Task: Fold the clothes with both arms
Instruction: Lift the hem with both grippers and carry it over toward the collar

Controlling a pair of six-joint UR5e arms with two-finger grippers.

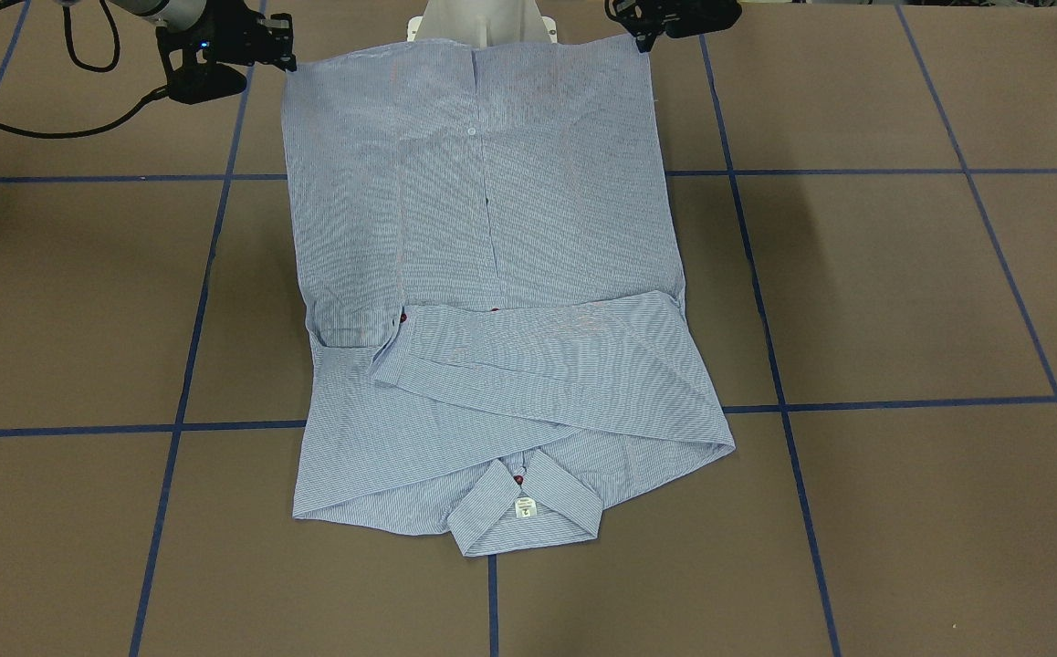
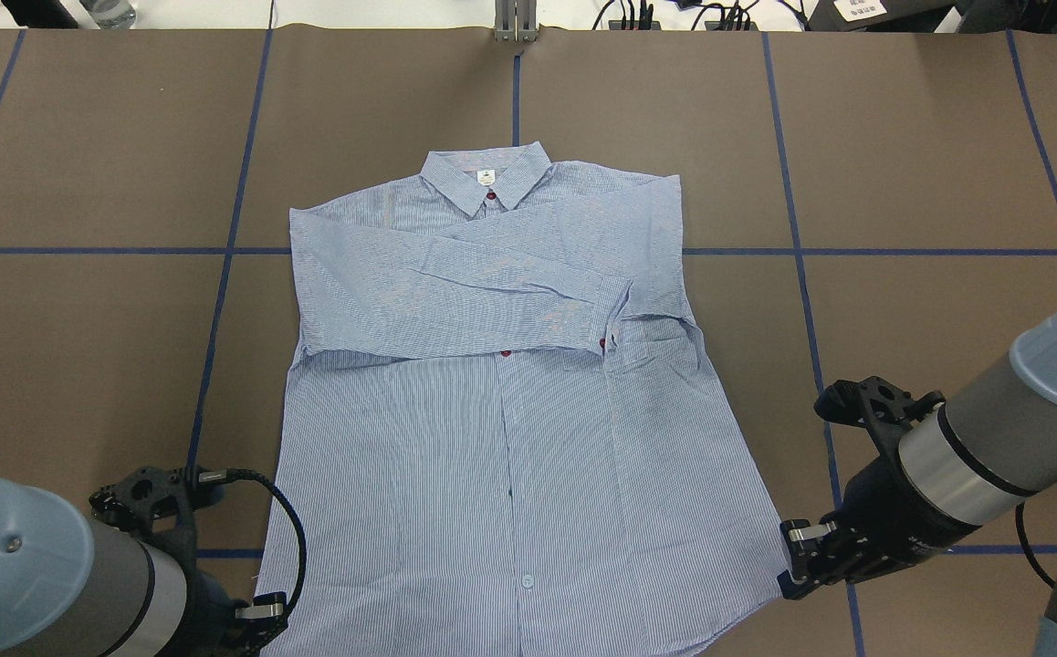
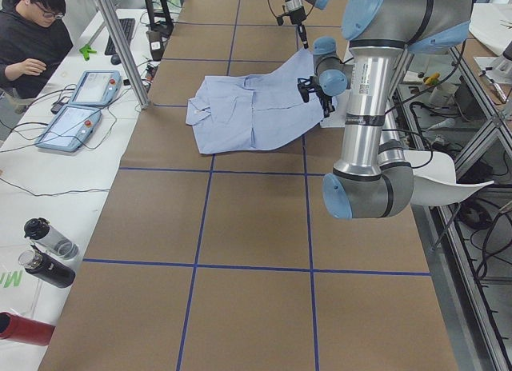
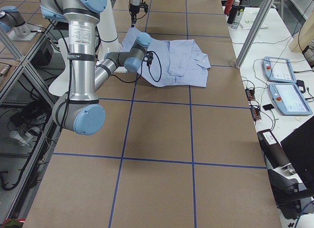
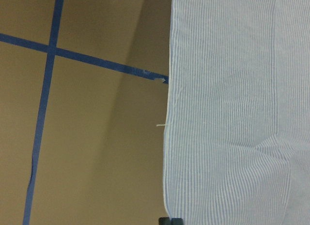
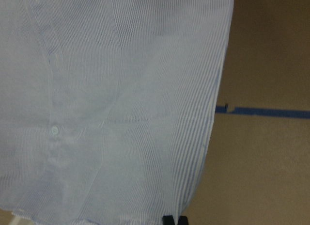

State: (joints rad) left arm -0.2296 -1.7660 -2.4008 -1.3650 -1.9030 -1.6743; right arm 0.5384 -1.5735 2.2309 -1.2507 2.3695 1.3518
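The striped shirt (image 2: 510,438) lies front up on the brown table, collar (image 2: 486,178) at the far side, both sleeves folded across the chest. My left gripper (image 2: 259,613) is at the near hem's left corner, and its fingers look shut on the shirt's edge (image 5: 167,137). At the near right hem corner, my right gripper (image 2: 789,570) likewise appears shut on the cloth (image 6: 121,113). In the side views the hem is raised well off the table. From the front, the left gripper (image 1: 645,38) and right gripper (image 1: 287,57) flank the hem.
Blue tape lines (image 2: 218,301) grid the table. The white pedestal (image 1: 483,23) stands behind the hem. A person (image 3: 32,35) sits at a side table with two control tablets (image 3: 80,107); bottles (image 3: 44,251) lie near its front end.
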